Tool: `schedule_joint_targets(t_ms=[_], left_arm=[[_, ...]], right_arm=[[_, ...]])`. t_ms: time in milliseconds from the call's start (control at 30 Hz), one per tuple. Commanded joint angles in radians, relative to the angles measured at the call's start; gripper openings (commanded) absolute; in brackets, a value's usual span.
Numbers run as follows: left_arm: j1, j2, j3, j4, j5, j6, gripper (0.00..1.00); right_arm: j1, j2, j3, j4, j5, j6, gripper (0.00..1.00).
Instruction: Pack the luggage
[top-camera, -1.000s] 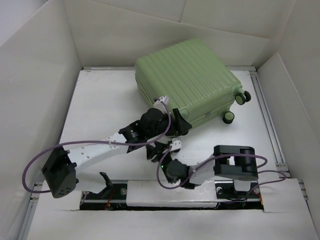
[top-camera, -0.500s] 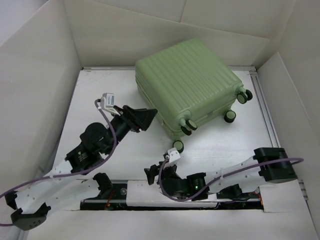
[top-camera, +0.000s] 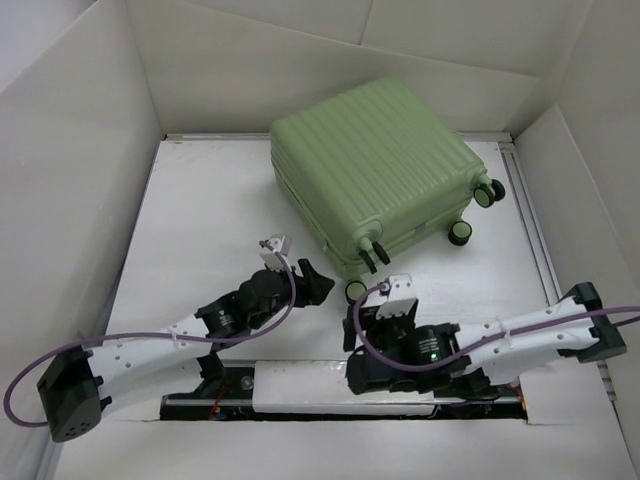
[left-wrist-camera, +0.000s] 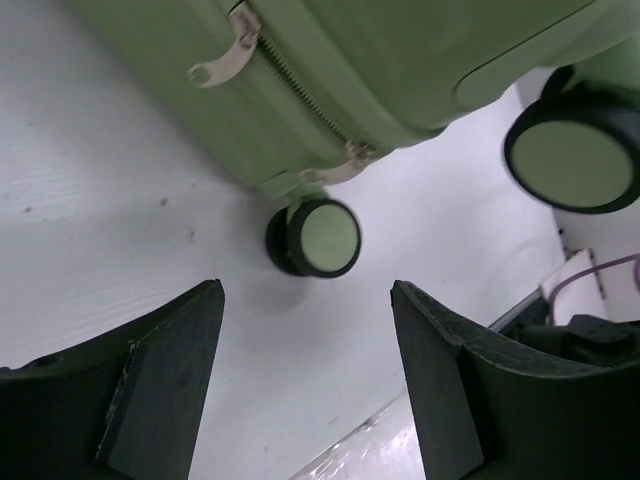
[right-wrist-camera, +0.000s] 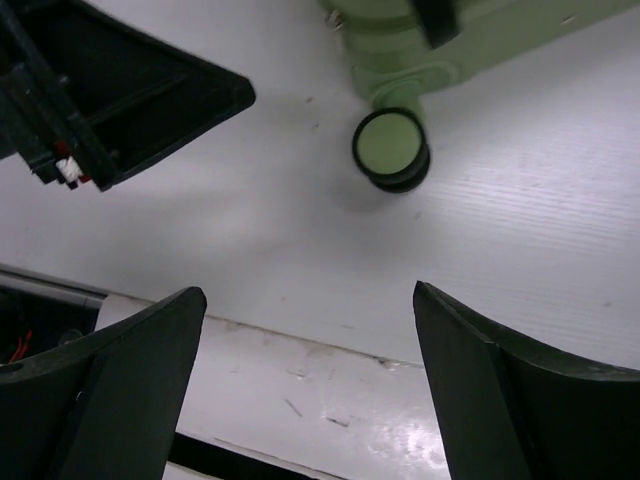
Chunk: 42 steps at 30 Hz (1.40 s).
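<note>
Luggage (top-camera: 375, 170) lay shut on the far side of the table (top-camera: 200, 230), so the packing looked about done to me. Left gripper (left-wrist-camera: 305, 290) and right gripper (right-wrist-camera: 310, 290) hung close together, holding nothing, near its corner wheel (left-wrist-camera: 313, 237).

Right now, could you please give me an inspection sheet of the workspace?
Surface: white table, a few small marks.
Job's things: luggage closed, lying flat; zip looks shut.
Clutter: nothing seen.
Grippers: left gripper open, empty; right gripper open, empty; both face the near wheel.
Cables: purple cable along each arm, apart from the luggage.
Surroundings: white walls on three sides.
</note>
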Motion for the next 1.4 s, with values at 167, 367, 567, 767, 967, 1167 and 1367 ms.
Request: schedule_joint_targets(t_ms=[167,367,567,767,967,1167,1367], left_arm=[[-0.005,0.111,0.025,0.250,0.079,0.023,0.64],[-0.005,0.255,0.114,0.261,0.070,0.055,0.63],[-0.005,0.326,0.192,0.250,0.009,0.089,0.60],[-0.005,0.404,0.241,0.229,-0.009,0.121,0.49],[-0.005,0.444,0.241,0.238,-0.009,0.130,0.37],[-0.005,0.464,0.252,0.238,-0.051,0.139,0.13],[-0.005,0.452,0.252,0.207,-0.089,0.148,0.00]], right_arm=[[-0.195,-0.253,0.019,0.150,0.005,-0.494,0.96],[-0.514,-0.391,-0.110,0.565,-0.362,-0.873,0.96],[-0.658,-0.250,0.000,0.583,-0.581,-1.031,0.96],[-0.658,-0.100,0.060,0.525,-0.539,-1.058,0.96],[-0.658,-0.110,0.001,0.560,-0.499,-1.048,0.96],[-0.720,-0.101,-0.021,0.571,-0.520,-1.048,0.86],[-0.741,-0.112,-0.062,0.583,-0.541,-1.039,0.85]])
